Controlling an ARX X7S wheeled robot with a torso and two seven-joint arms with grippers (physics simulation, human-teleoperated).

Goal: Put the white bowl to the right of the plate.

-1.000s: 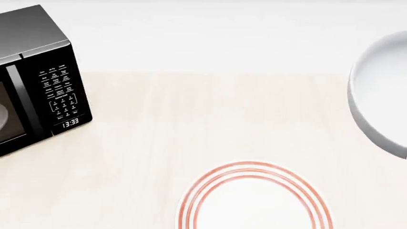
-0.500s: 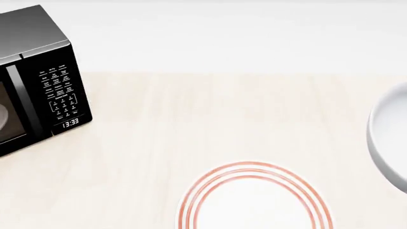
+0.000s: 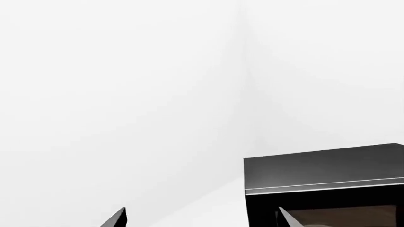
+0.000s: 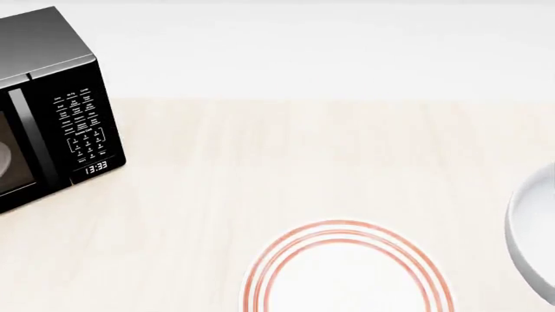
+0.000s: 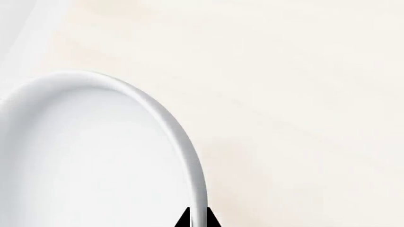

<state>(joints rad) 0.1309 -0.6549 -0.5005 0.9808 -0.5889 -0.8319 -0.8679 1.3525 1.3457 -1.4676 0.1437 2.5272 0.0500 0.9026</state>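
Observation:
The white bowl [image 4: 533, 234] shows partly at the head view's right edge, to the right of the plate [image 4: 347, 273], whose red-orange rings lie at the bottom middle of the table. In the right wrist view the bowl [image 5: 94, 161] fills the near side, and my right gripper [image 5: 197, 220] is shut on its rim, one dark fingertip on each side of the wall. The left gripper [image 3: 202, 222] is open with nothing between its fingertips [image 3: 117, 218], held up in front of the microwave. Neither gripper shows in the head view.
A black microwave [image 4: 52, 110] stands at the table's back left; its top corner [image 3: 322, 175] also shows in the left wrist view. The pale wooden table [image 4: 286, 162] runs between microwave, plate and bowl. A white wall lies behind.
The bowl has moved down and to the right in the head view, lower toward the table beside the plate. Plate and microwave have not moved.

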